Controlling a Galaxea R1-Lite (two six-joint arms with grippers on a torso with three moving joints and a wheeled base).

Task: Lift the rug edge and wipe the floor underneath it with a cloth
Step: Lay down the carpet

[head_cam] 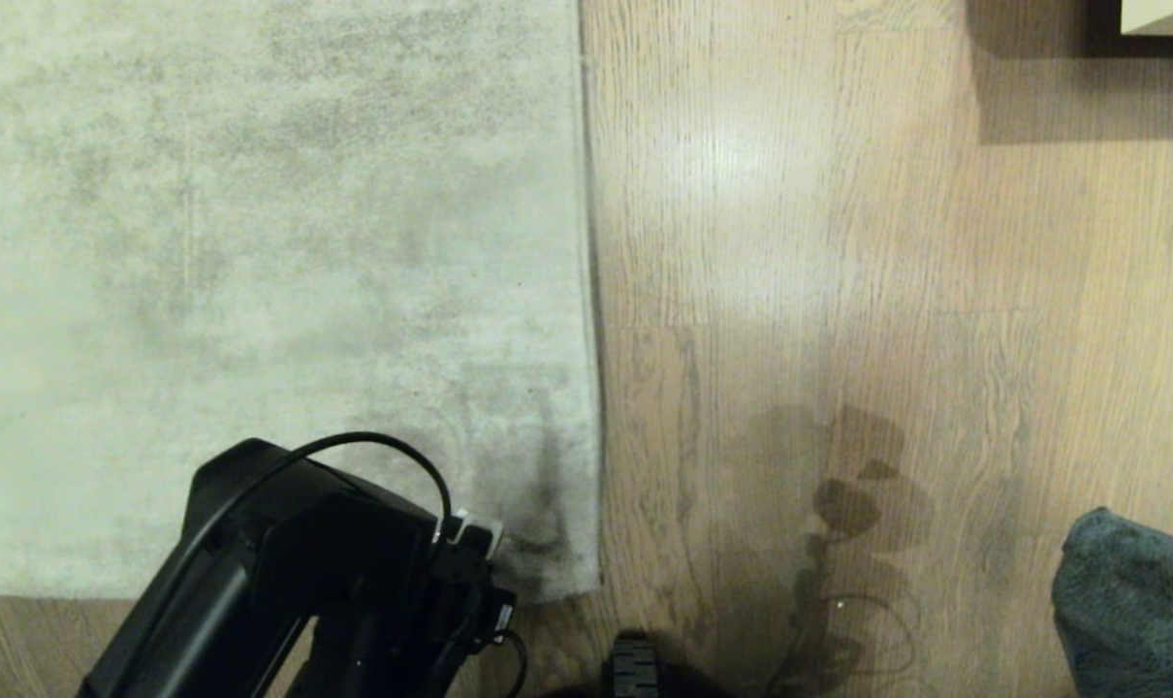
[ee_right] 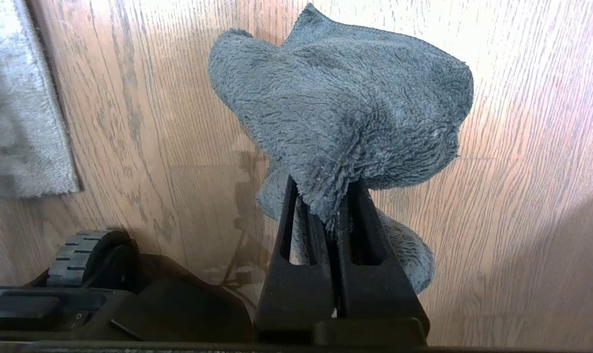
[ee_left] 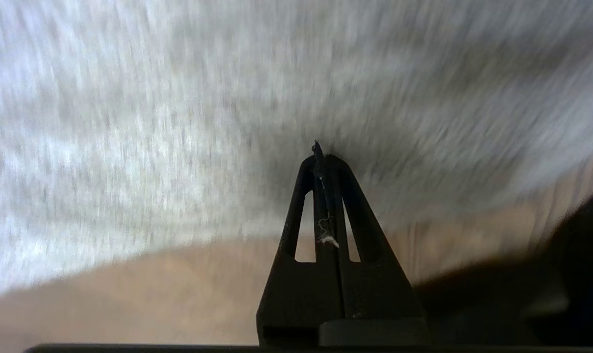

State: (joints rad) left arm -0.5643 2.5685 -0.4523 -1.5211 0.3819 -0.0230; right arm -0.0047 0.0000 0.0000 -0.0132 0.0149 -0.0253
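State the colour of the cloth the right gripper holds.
Dark grey-teal, fuzzy: the cloth shows best in the right wrist view, pinched in the right gripper.

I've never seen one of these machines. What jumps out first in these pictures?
A big pale rug fills the left side, lying flat on the wood floor. The left gripper, shut and empty, hangs over the rug's near corner. The right gripper pinches a fuzzy grey-teal cloth above bare floor.

Overhead head view; close wrist views
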